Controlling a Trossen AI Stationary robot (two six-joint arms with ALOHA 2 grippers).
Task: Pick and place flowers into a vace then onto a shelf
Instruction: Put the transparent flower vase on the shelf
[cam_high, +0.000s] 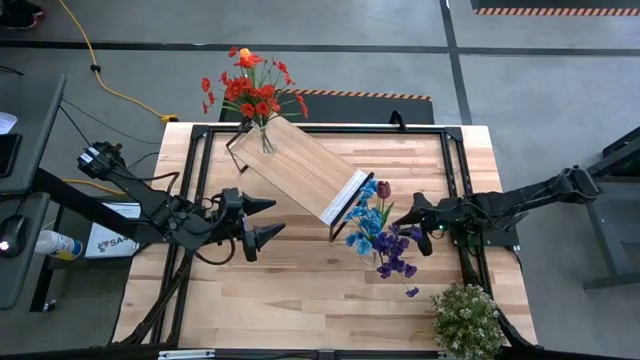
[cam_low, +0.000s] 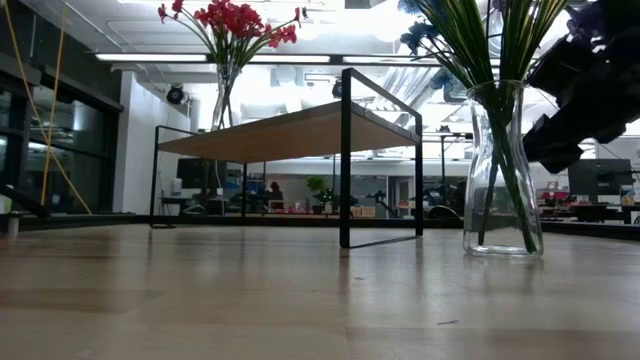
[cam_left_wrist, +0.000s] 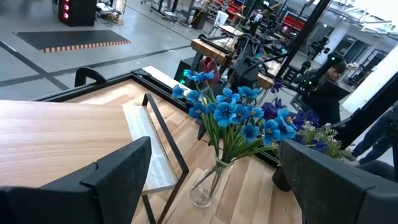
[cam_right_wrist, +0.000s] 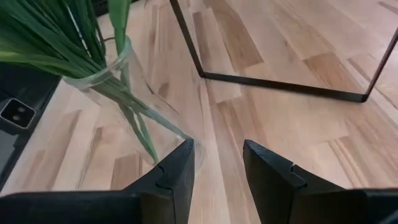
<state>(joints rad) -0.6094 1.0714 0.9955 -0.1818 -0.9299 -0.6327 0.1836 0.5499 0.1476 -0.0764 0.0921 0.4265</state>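
Note:
The shelf is a light board on black frame ends and stands slantwise on the table's far middle. A glass vase of red and orange flowers stands on its far left end. A second glass vase of blue and purple flowers stands on the table off the shelf's right end. My right gripper is mostly closed, just right of this vase; in the right wrist view its fingers point past the vase's base. My left gripper is open, left of the shelf's near side.
A bushy pale green-white plant sits at the table's near right corner. The shelf's black frame end lies just beyond the right gripper. Bare tabletop stretches along the near side between the arms.

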